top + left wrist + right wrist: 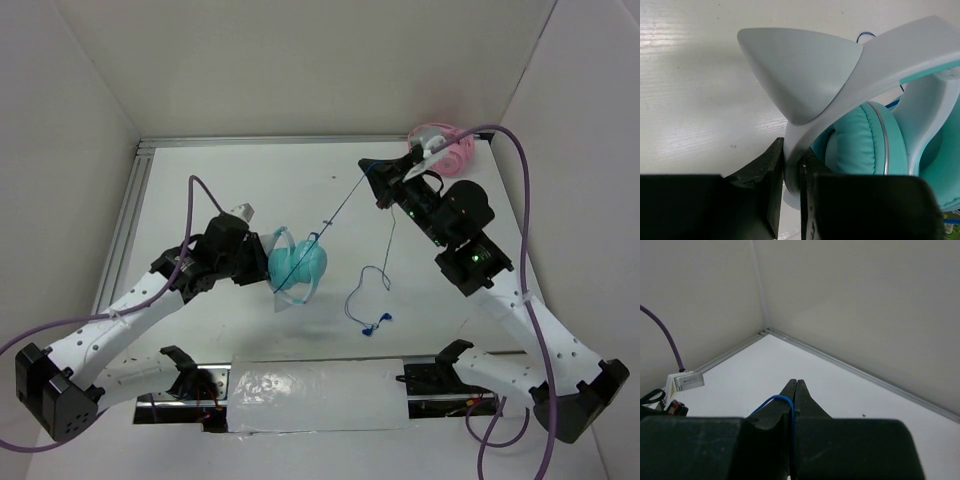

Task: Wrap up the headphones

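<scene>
The teal headphones (pixel 297 264) with a pale headband are held off the table left of centre. My left gripper (pixel 262 255) is shut on the headband (pixel 795 150), which shows between the jaws in the left wrist view, beside a teal ear cushion (pixel 865 140). The thin blue cable (pixel 345 205) runs taut from the headphones up to my right gripper (pixel 372 172), which is shut on it; the cable (pixel 785 402) loops over the closed fingers. The rest of the cable hangs down to the small blue plug (pixel 372 328) on the table.
Pink headphones (pixel 445 147) lie at the back right corner behind my right arm. A clear plastic-wrapped block (pixel 315 393) sits at the near edge between the arm bases. White walls enclose the table, with an aluminium rail (pixel 130 215) on the left.
</scene>
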Action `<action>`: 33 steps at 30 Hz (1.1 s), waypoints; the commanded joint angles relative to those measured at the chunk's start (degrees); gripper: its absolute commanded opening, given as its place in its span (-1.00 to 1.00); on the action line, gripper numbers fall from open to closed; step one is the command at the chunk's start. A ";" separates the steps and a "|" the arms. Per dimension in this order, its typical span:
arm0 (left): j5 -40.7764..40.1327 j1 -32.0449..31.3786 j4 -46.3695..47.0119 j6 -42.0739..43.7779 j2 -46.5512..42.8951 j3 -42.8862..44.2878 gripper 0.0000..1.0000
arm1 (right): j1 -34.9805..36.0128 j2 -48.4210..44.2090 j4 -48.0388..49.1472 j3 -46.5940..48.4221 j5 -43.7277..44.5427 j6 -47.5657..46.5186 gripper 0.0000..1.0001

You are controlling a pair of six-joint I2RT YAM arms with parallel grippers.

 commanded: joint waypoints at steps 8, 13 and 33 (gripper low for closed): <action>-3.85 -1.67 2.66 -0.04 -4.93 3.47 -1.00 | -2.48 2.18 2.02 -1.32 2.78 4.14 -1.00; 2.37 -1.67 8.27 6.53 -9.77 3.74 -1.00 | -7.85 1.11 2.38 -8.62 -2.65 7.68 -1.00; 2.92 -1.67 4.60 6.29 -11.72 6.73 -1.00 | -9.34 -2.40 8.11 -13.75 5.58 13.31 -1.00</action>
